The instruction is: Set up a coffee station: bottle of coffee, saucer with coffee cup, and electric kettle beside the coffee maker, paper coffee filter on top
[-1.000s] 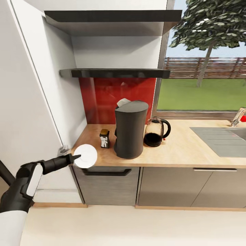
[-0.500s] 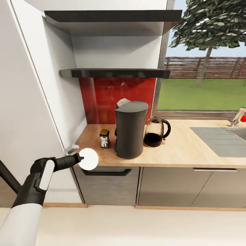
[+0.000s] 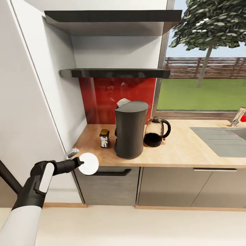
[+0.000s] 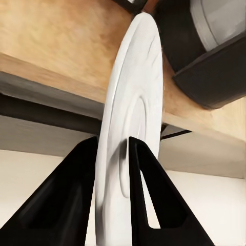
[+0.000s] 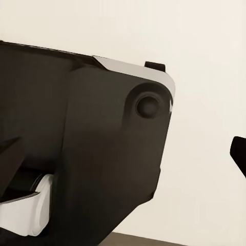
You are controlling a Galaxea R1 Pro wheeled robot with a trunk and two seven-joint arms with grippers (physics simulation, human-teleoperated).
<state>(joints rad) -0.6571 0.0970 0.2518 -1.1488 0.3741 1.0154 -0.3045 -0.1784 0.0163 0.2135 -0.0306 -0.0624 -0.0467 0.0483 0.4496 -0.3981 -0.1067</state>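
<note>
While the left gripper (image 3: 79,163) pinches the saucer (image 3: 89,163), its far rim is visible.

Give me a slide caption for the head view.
Left gripper holds the saucer at the countertop edge, near the coffee maker.

The left arm reaches forward, its black two-fingered gripper (image 3: 79,163) clamped on the thin round white saucer (image 3: 89,164). Black fingers (image 4: 146,195) pinch the rim from both faces.
</note>
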